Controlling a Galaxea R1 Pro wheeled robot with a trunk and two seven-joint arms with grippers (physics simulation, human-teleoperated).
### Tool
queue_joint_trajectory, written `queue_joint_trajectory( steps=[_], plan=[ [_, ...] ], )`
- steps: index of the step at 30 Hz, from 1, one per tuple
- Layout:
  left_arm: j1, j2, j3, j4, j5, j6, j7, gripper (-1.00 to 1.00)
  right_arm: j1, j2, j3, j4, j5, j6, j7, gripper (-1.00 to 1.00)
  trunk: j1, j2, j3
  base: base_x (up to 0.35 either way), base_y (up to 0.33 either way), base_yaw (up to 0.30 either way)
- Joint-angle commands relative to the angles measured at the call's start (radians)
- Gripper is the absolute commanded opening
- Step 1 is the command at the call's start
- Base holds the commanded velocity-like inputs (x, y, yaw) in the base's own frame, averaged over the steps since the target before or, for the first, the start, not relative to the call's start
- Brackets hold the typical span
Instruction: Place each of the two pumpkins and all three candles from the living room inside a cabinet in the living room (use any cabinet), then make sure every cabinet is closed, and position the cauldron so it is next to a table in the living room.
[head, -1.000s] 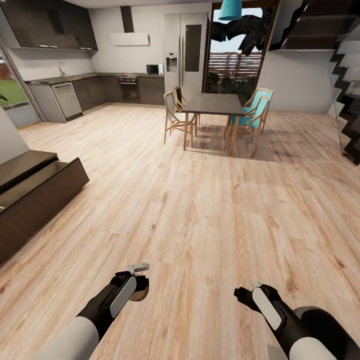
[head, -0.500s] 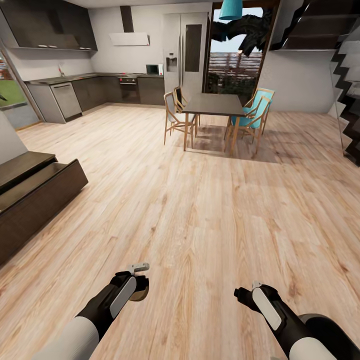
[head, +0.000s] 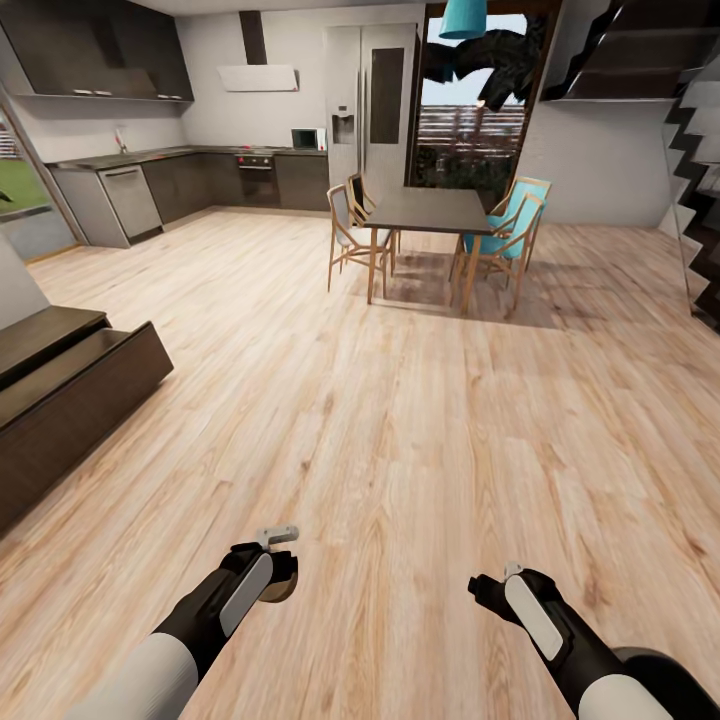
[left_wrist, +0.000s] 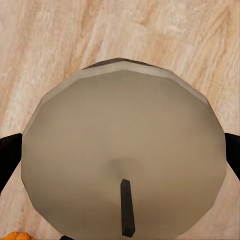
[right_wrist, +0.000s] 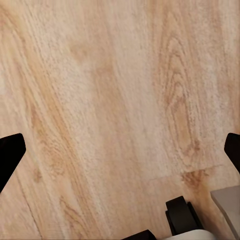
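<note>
Over the last second the view has drifted slightly, the cabinet (head: 70, 400) sliding left, so the robot is in transit: the left gripper (left_wrist: 120, 150) pinches 1 candle (left_wrist: 125, 150), while the right gripper (right_wrist: 120, 150) hangs spread and empty above the floor (right_wrist: 120, 90).

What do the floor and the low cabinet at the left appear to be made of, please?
The floor looks like light wood planks with a matte finish: grain lines and board seams show. The cabinet seems to be dark-brown wood or veneer, smooth and flat-fronted; faint grain leaves it open.
</note>
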Motion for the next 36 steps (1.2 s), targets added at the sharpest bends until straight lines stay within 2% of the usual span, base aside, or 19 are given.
queue_joint_trajectory(
  steps=[1,36],
  plan=[
    [-0.001,0.001,-0.004,-0.001,0.010,0.001,0.010,-1.00,0.000,-0.001,0.006,-0.002,-0.010,0.001,-0.010,1.00,0.000,0.000,-0.001,0.143,0.000,0.000],
    [-0.001,0.001,-0.004,-0.001,0.007,0.001,0.010,-1.00,-0.001,-0.001,0.006,-0.002,-0.010,0.001,-0.010,1.00,0.000,0.000,-0.001,0.157,0.000,0.000]
  ],
)
